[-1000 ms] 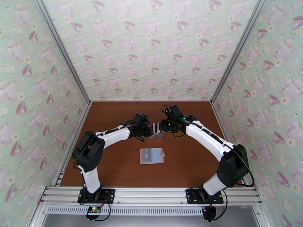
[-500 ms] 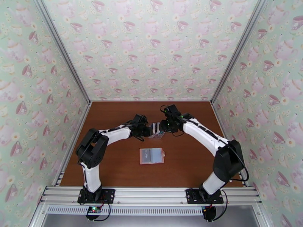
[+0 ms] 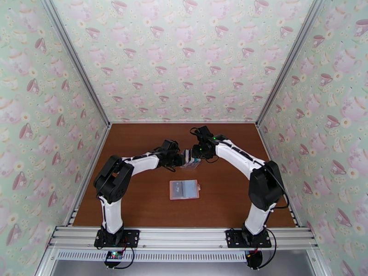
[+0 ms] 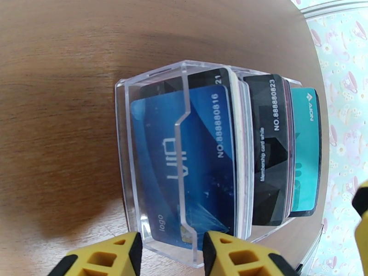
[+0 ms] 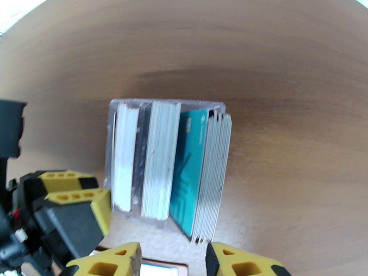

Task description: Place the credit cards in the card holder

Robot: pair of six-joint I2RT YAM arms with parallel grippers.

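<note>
The pink card holder (image 3: 184, 189) lay flat on the brown surface (image 3: 138, 203), nearest the arms. Beyond it, the credit cards (image 4: 184, 148) stood in a clear rack (image 4: 120, 134), the left claw (image 4: 172, 254) part-open astride its front wall and the right claw (image 5: 172, 256) part-open, gripping nothing, opposite

The table (image 3: 138, 203) carries one clear rack (image 4: 123, 148) and one pink card holder (image 3: 184, 189). The rack holds three bundles of cards (image 5: 158, 157), too many to count singly. Two arms, left (image 3: 138, 163) and right (image 3: 239, 157).
</note>
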